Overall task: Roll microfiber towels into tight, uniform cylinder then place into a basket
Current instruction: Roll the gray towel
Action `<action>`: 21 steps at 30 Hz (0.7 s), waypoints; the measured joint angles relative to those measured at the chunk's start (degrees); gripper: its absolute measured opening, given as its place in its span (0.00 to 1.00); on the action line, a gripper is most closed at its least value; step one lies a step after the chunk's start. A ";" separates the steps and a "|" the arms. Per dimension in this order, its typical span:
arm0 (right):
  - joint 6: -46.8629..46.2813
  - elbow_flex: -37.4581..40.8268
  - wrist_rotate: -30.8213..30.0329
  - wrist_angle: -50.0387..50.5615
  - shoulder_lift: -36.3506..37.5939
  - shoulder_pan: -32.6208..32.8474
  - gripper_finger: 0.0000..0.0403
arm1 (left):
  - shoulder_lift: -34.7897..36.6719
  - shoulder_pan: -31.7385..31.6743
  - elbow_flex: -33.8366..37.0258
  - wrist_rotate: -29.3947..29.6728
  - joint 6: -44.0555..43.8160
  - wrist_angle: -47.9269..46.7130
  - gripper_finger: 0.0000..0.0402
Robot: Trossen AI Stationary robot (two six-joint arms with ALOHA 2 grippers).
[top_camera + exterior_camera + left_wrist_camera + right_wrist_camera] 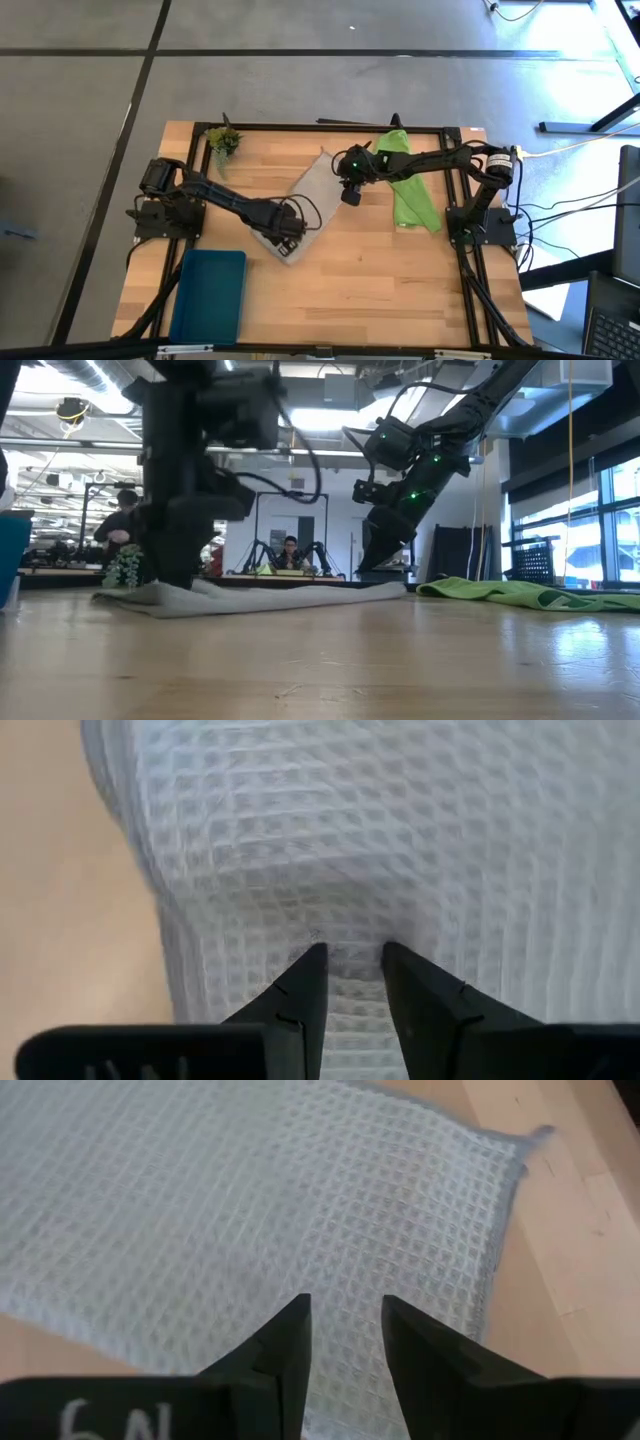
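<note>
Little is done: the grey towel (318, 186) lies mostly flat beyond the empty basket (209, 295), left gripper (350, 955) slightly open over its near end, right gripper (345, 1310) hovering narrowly parted above it, green towel (410, 195) untouched beside it.

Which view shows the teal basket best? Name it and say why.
The high view: the basket lies whole and unobstructed near the left arm's base. The low view catches only a teal sliver at its picture's edge. Neither wrist view shows it.
</note>
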State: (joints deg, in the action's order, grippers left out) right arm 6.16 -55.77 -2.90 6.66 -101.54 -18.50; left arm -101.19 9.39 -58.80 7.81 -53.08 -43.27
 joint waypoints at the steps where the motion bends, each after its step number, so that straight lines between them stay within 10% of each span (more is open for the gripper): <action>1: 0.02 0.00 -0.24 0.00 0.00 0.00 0.31 | 0.00 0.48 -0.44 -0.39 1.79 0.06 0.23; 21: 0.35 -3.39 -0.50 0.19 0.00 2.48 0.31 | 0.28 -2.50 -5.67 7.72 2.36 -12.46 0.23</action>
State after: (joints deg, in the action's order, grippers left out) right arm 6.50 -59.16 -3.40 6.85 -101.54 -16.02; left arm -100.90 6.89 -64.47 15.53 -50.72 -55.73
